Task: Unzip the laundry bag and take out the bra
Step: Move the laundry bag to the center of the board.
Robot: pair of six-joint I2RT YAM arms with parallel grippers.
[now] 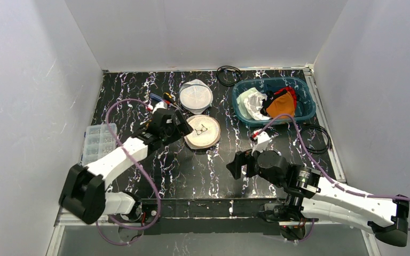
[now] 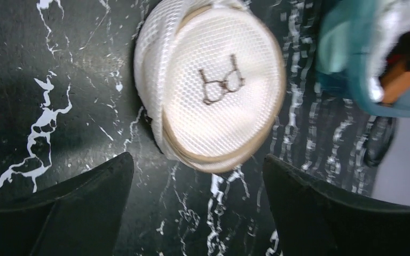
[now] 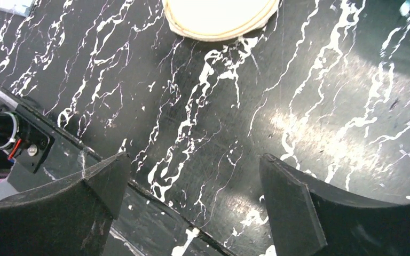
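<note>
Left claw (image 1: 183, 129) stood wide open, empty, beside laundry bag (image 1: 203, 132); right claw (image 1: 239, 164) gaped empty toward table (image 1: 192, 178) near edge.

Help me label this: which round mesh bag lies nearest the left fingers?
The tan-rimmed bag bearing the bra symbol; the plain white bag lies farther back.

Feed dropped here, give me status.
Both open and empty: left claw, right claw. Round white mesh laundry bag looks closed, just ahead of left claw. Nothing between them.
</note>
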